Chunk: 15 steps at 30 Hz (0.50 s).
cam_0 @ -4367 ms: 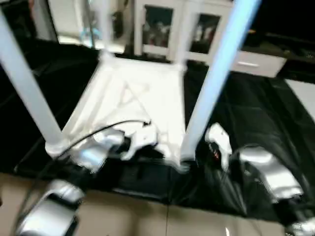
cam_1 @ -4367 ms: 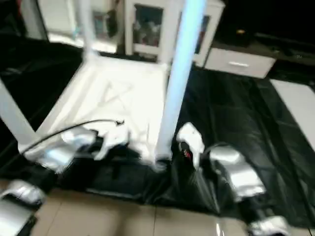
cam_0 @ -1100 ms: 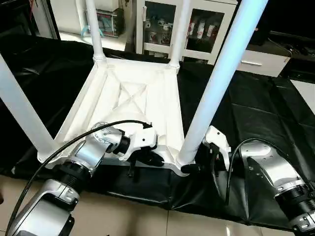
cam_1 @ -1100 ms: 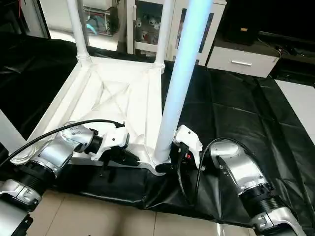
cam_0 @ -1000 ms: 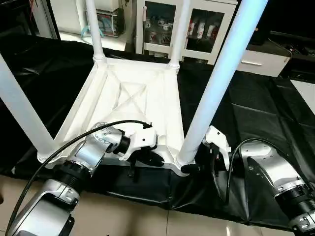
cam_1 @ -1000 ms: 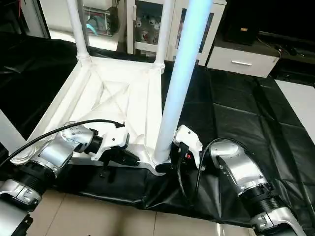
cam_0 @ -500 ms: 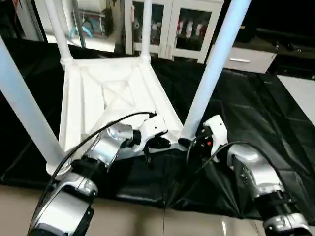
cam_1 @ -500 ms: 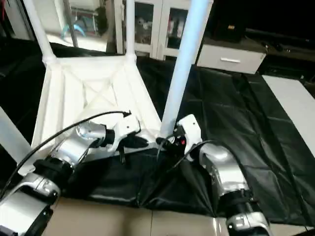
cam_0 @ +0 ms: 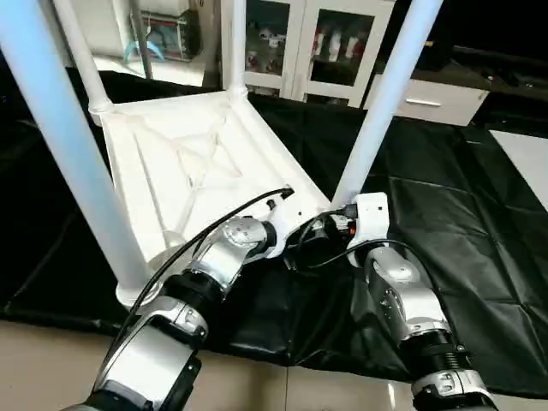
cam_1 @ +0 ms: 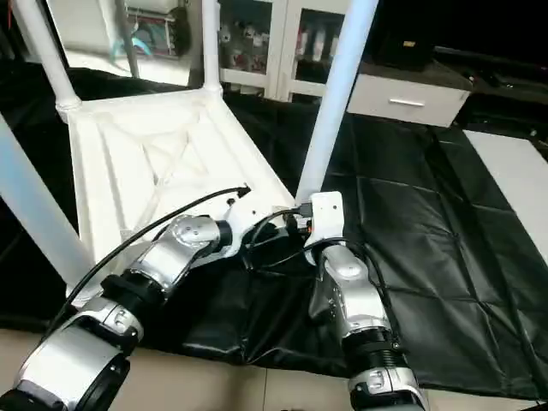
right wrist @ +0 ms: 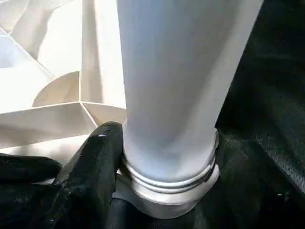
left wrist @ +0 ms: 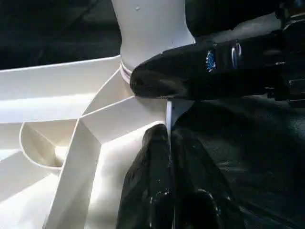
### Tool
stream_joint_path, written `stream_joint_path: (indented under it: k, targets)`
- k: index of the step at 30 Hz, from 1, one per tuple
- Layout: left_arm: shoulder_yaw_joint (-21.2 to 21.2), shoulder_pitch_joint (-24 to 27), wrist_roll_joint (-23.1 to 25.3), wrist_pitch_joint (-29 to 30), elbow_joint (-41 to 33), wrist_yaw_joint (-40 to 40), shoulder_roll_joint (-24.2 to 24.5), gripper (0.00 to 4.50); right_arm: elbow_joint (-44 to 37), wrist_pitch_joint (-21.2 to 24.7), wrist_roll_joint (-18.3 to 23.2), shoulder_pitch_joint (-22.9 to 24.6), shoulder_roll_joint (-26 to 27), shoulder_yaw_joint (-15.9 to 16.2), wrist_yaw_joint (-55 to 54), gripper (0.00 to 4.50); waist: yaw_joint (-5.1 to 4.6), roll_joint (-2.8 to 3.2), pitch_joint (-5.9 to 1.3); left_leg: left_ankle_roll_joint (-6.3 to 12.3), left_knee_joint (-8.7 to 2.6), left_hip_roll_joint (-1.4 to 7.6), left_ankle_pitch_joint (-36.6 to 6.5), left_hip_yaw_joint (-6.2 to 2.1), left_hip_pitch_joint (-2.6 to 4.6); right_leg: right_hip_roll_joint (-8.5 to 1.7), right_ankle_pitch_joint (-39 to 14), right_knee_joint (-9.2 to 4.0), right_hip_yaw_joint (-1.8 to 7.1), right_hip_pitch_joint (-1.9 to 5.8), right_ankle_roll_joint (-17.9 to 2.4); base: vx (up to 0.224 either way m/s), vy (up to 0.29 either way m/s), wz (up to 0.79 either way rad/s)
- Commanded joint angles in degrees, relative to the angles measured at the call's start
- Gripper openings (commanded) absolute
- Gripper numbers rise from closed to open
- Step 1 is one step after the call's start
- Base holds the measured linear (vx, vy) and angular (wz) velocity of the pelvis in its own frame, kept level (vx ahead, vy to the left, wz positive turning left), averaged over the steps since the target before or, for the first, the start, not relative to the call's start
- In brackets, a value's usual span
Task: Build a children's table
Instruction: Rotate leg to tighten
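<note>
Both grippers are working one near corner of the upturned white plastic ribbed tabletop, lying on black sheeting with all four legs standing in it.

Right gripper is clasping the long white tapered tube leg at its socket; left gripper is pinching the tabletop's thin edge, fingers closed. Uneven pulling could be tilting that leg loose or letting the rim slip.
</note>
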Motion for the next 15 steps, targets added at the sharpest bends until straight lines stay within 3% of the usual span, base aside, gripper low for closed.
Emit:
stream_joint_path:
  k: [1,2,7,8,9,12,13,15]
  targets:
    - [-0.5,-0.7,2.2,0.3,2.5,6.3,-0.9,0.00,-0.9,-1.9,-0.4,-1.3,3.5,5.6,5.6,2.68,0.19,-0.08,-3.57,4.04,-4.04,-0.26,-6.2,0.91,-0.46,-0.94,-7.8,-2.42,1.55,3.80,-11.9,0.000,0.000,0.00]
    - [-0.8,-0.5,2.2,-0.2,2.4,5.4,-0.4,0.00,-2.1,-2.0,1.7,-1.1,3.8,5.3,8.6,3.24,0.21,0.01,-3.51,4.39,-4.09,-0.23,-7.4,0.96,-0.42,-1.00,-9.0,-2.61,1.54,3.86,-12.0,0.000,0.000,0.00]
    - [-1.7,0.9,2.0,-2.2,0.8,-1.4,3.1,0.00,-7.8,-1.1,4.4,-0.2,-1.2,2.9,13.4,3.67,-0.29,0.75,-3.46,3.87,-4.32,-0.09,-10.2,0.61,-0.75,-1.07,-11.4,-2.81,1.49,4.23,-11.1,0.000,0.000,0.00]
    - [-1.7,0.9,2.0,-2.2,0.8,-1.4,3.1,0.00,-7.8,-1.1,4.4,-0.2,-1.2,2.9,13.4,3.76,-0.46,0.47,-3.50,3.83,-4.31,-0.11,-9.8,0.54,-0.90,-1.05,-11.6,-2.82,1.46,4.39,-10.8,0.000,0.000,0.00]
    - [-2.1,2.0,0.9,-3.4,-0.8,-6.8,4.7,0.00,-10.2,1.1,5.2,0.3,-5.2,2.4,16.5,3.84,-0.42,0.65,-3.38,3.63,-4.31,-0.04,-9.5,0.60,-0.53,-1.08,-11.7,-2.92,1.54,4.09,-11.3,0.000,0.000,0.00]
    - [-2.3,2.5,0.6,-3.9,-1.4,-8.8,5.3,0.00,-10.8,1.7,5.3,0.4,-6.8,2.3,17.8,4.05,-0.05,0.77,-3.42,3.89,-4.08,0.16,-8.6,0.89,-0.21,-0.98,-9.3,-2.66,1.75,3.86,-12.9,0.000,0.000,0.00]
    - [-2.5,3.2,-0.3,-3.8,-2.7,-12.3,6.3,0.00,-11.6,3.2,5.6,0.5,-9.0,2.7,20.4,4.05,-0.01,1.10,-3.43,3.75,-4.09,0.20,-8.3,0.89,-0.14,-0.90,-8.0,-2.40,1.79,3.84,-13.6,0.000,0.000,0.00]
    - [-4.2,5.6,-2.7,-6.8,-6.2,-22.8,10.7,0.00,-14.9,5.3,7.5,2.2,-16.3,4.3,32.5,4.37,0.44,0.74,-3.45,4.32,-3.98,0.20,-7.9,0.99,0.00,-0.76,-6.3,-2.20,1.81,4.17,-14.8,0.000,0.000,0.00]
